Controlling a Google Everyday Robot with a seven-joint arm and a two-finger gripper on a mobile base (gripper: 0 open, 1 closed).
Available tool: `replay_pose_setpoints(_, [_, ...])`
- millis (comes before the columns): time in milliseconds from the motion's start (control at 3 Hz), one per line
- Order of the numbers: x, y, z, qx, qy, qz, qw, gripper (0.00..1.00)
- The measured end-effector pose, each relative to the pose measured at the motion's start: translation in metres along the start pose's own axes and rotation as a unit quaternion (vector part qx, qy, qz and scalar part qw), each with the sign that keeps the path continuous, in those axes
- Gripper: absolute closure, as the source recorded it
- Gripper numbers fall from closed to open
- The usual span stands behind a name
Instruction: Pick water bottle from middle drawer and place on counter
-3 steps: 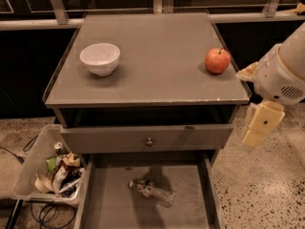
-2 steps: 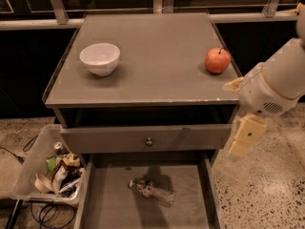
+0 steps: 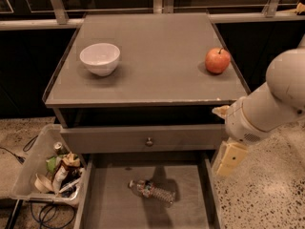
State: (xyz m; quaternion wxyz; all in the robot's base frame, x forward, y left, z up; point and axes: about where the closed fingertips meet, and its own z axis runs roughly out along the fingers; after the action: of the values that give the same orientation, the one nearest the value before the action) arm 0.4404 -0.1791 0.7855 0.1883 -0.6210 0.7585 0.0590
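Observation:
The water bottle [image 3: 151, 191] lies on its side on the floor of the open middle drawer [image 3: 109, 204], cap to the left. The counter [image 3: 147, 56] is above it, holding a white bowl [image 3: 99, 58] at the left and a red apple [image 3: 217, 60] at the right. My arm comes in from the right. My gripper [image 3: 228, 159] hangs at the drawer's right wall, below the counter's front right corner, right of and above the bottle. It holds nothing that I can see.
A closed grey drawer front with a small round knob [image 3: 149, 140] sits between counter and open drawer. A clear bin of trash [image 3: 47, 171] stands on the speckled floor at the left, with cables beneath. Dark windows run behind the counter.
My arm and gripper have moved left and down, from beside the counter's right edge to the open drawer's right wall. The bottle, bowl and apple have not moved.

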Motion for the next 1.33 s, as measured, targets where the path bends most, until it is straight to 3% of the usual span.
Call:
replay_pose_setpoints(667, [-0.004,0.008,0.007,0.000,-0.016,-0.007,0.9999,0.00])
replay_pose_setpoints(1000, [-0.004,0.021,0.039,-0.018,-0.061,-0.006,0.9979,0.00])
replay_pose_setpoints(1333, [-0.002,0.033,0.076,-0.016,-0.116,-0.023,0.9929,0.00])
